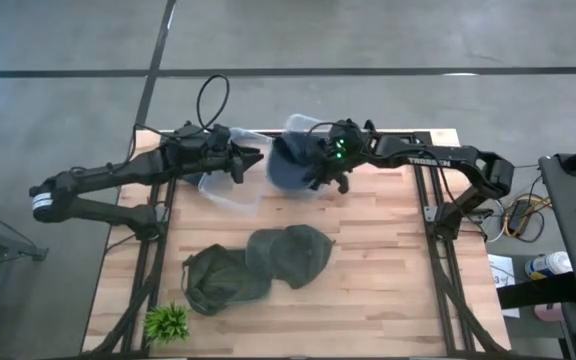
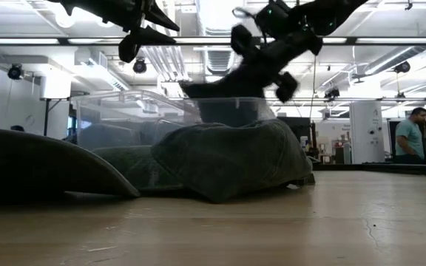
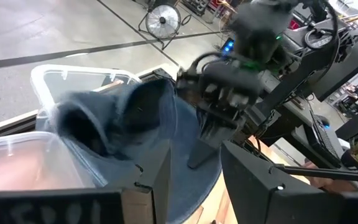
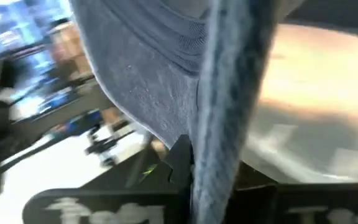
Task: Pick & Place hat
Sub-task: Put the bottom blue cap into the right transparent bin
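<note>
Above a clear plastic bin [image 1: 230,185] at the far side of the wooden table [image 1: 388,290], the right gripper [image 1: 326,170] is gripping a blue-grey hat [image 1: 290,168] by its edge, fingers clamped tight on the fabric. That hat is hanging from the pinch, its crown drooping down and toward the bin, so the cloth is lying between the right gripper and the bin's open mouth. From table height, the hat appears to be dipping just past the bin's rim, though the clear wall and the heap in front make it hard to be sure how deep it is sitting.

Over a second clear bin just to the left, the left gripper [image 1: 251,156] is hovering with its fingers spread and nothing between them, pointing at the hat and nearly meeting it. Each gripper is at its own bin, but only the right one is carrying the load, so the coming move is likely turning on that arm: it probably needs to be letting go with the hat's hanging crown already over the bin's opening rather than its wall.

Nearer the front of the table than the bins, two olive-green hats [image 1: 258,265] are lying side by side, touching each other, well apart from either gripper.
</note>
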`<action>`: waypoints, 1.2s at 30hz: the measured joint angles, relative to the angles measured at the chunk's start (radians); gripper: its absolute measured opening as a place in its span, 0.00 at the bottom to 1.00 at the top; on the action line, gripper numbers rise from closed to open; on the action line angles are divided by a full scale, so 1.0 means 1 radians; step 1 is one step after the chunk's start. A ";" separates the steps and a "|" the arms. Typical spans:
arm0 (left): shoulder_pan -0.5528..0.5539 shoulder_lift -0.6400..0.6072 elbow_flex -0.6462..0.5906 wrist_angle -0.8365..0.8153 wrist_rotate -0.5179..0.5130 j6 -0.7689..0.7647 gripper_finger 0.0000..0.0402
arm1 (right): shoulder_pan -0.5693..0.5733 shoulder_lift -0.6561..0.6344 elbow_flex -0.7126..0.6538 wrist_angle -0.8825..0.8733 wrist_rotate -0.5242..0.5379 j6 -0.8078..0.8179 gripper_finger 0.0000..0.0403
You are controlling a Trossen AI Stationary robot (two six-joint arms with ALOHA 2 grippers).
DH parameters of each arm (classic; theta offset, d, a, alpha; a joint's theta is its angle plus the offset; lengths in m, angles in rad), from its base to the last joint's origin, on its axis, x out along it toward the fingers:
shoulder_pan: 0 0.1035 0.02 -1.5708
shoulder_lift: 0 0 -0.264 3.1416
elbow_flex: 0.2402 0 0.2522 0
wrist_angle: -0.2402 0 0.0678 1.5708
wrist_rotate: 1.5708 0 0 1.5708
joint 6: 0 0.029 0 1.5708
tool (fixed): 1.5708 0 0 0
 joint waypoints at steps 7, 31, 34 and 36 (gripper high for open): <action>0.000 0.000 0.000 -0.007 -0.002 -0.007 0.33 | 0.001 0.002 -0.017 0.020 -0.023 0.039 0.04; 0.000 0.001 -0.028 -0.010 -0.001 -0.013 0.33 | 0.010 -0.015 -0.086 0.008 -0.109 0.029 0.19; 0.000 0.001 -0.028 -0.010 -0.001 -0.019 0.33 | 0.007 -0.025 -0.086 -0.014 -0.109 0.002 0.25; 0.000 0.001 -0.028 -0.010 -0.001 -0.026 0.33 | 0.007 -0.042 -0.087 -0.048 -0.109 -0.015 0.30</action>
